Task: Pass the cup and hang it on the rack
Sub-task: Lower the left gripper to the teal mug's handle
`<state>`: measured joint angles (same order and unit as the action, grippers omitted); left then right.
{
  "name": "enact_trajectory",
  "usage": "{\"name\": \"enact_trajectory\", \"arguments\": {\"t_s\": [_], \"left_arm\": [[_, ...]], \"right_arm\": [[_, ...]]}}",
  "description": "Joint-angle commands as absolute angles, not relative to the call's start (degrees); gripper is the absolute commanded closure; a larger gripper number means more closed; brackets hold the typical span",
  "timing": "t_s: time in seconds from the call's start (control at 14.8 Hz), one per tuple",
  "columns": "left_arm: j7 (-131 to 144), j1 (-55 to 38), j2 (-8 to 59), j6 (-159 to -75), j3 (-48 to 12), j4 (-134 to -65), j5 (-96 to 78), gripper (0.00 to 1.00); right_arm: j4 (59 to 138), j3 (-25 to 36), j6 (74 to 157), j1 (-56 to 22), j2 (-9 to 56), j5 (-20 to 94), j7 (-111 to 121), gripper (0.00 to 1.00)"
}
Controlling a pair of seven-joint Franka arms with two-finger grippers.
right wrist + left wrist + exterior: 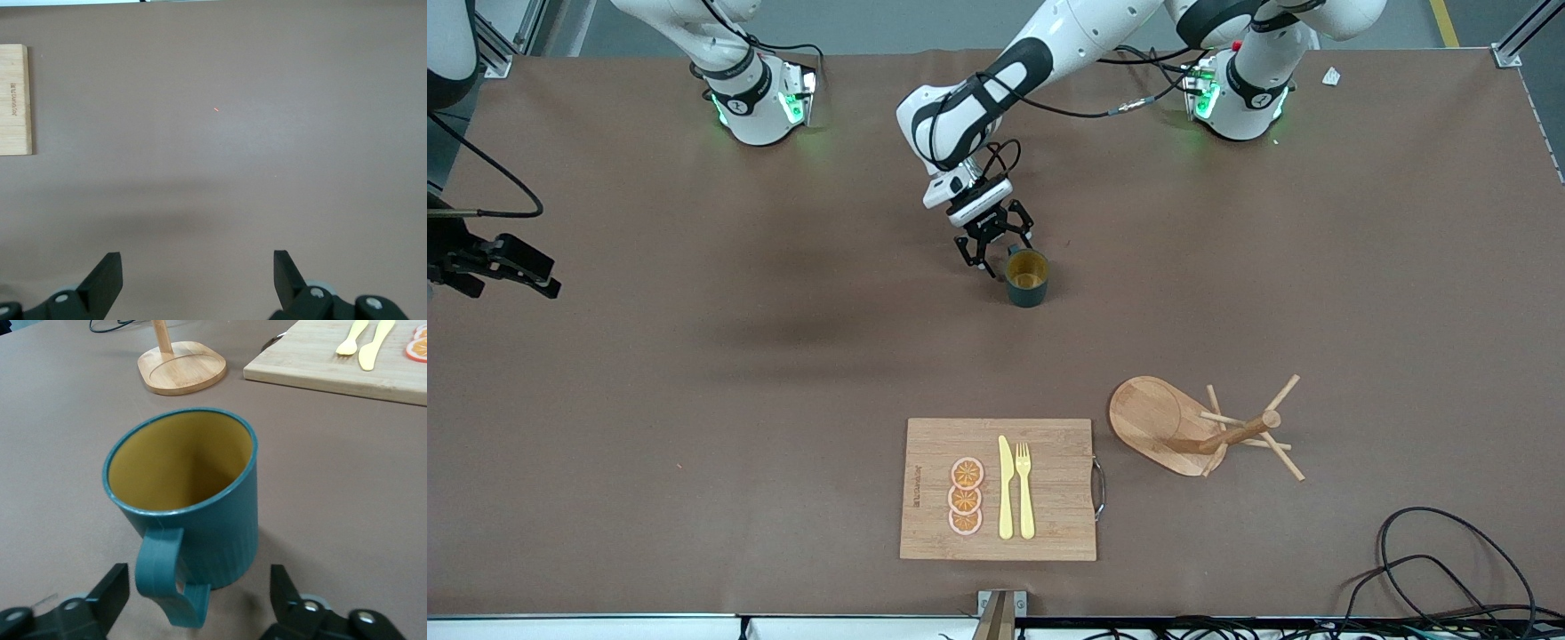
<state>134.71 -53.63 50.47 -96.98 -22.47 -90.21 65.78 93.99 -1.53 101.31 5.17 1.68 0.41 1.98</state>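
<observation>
Teal ribbed mug (pixel 1027 277) stands mid-table, unhung; left gripper (pixel 996 244) spread at its handle, right gripper (pixel 503 267) waits spread near the table edge at the right arm's end; wooden peg rack (pixel 1200 431) bare.

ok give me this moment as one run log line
left end effector: open, at cup handle, cup upright on table | right end effector: open, waiting at table end | rack: no cup hung

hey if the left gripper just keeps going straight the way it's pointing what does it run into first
Most likely the cup's handle. The left gripper is open, and in its wrist view the handle sits between its fingers, with the cup right ahead. Whether it touches the handle already is unclear. The right gripper waits, open, over bare table.
</observation>
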Motion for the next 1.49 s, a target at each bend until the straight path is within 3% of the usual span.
{"name": "enact_trajectory", "arguments": {"t_s": [0.0,1.42], "left_arm": [[134.82,-54.14,51.5,-96.86,-22.15,-89.38,66.97,0.17],[131.84,-54.67,52.29,-96.77,-22.06,-89.39,67.68,0.77]], "right_arm": [[94.39,-1.49,100.81,4.48,0.61,1.05,0.44,0.0],[94.31,-1.49,100.2,4.57,0.62,1.05,0.97,0.0]]}}
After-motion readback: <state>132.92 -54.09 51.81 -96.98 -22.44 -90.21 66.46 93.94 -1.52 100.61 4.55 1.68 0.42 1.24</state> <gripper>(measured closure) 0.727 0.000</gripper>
